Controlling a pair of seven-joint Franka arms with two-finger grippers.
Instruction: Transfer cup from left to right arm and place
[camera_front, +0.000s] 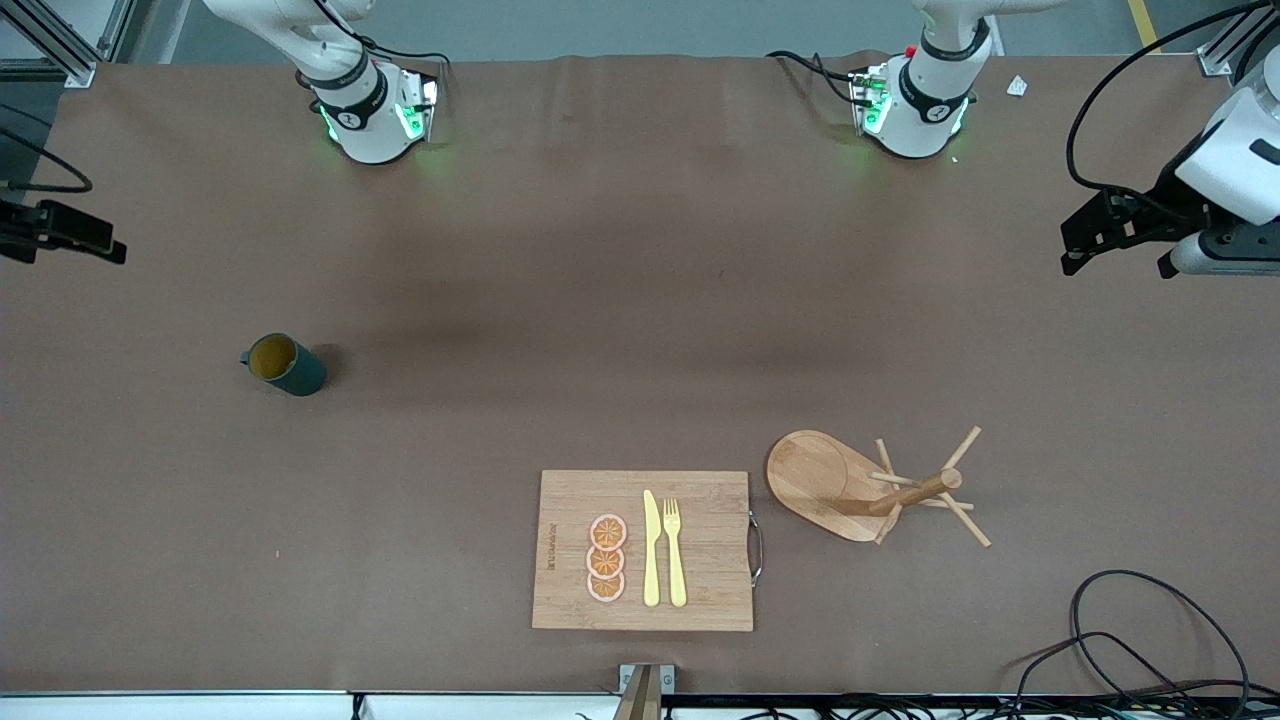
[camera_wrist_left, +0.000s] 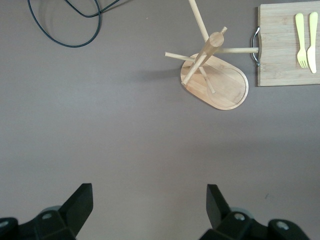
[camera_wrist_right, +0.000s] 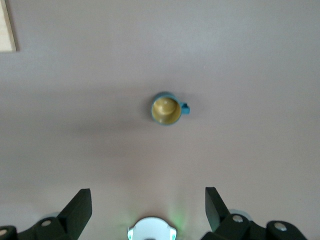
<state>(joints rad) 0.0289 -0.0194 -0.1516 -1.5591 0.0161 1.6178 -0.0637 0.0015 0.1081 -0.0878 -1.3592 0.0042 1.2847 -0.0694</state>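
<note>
Your small dark teal-green ribbed cup sits upright on the table toward the right arm's end, well apart from the wooden cutting board. Not started yet: left gripper and right gripper both spread wide, empty, waiting.

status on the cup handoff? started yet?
Not started. The cup stands upright on the table toward the right arm's end, untouched. Left gripper is open over bare table; right gripper is open above the cup. Pickup, transfer and placing all remain.
</note>
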